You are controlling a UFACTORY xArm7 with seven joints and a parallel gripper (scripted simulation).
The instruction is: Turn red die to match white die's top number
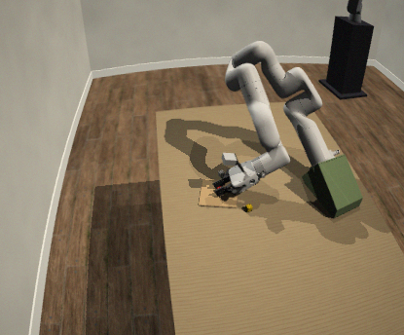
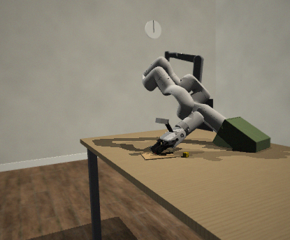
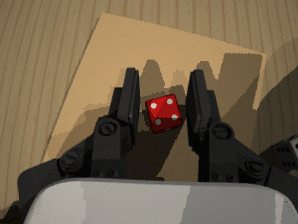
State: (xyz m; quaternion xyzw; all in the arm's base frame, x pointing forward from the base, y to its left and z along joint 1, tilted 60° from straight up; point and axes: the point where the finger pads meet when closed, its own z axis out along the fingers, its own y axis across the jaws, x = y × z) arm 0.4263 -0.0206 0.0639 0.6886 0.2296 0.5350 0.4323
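Note:
The red die (image 3: 162, 114) sits between my gripper's fingers over the tan mat (image 3: 100, 60) (image 1: 206, 200) (image 2: 147, 156), with a gap on each side. The face towards the wrist camera shows four white pips, and the die looks turned a little askew. My gripper (image 3: 163, 85) (image 1: 219, 187) (image 2: 156, 149) is open and low over the mat, reaching in at a slant. I can make out part of the white die in the wrist view. The top and exterior views hide the red die behind the fingers.
A small yellow die (image 1: 247, 208) (image 2: 185, 154) lies on the table just right of the mat. The white die with dark pips (image 3: 287, 152) shows at the wrist view's right edge. The green base block (image 1: 336, 187) (image 2: 243, 134) stands further right.

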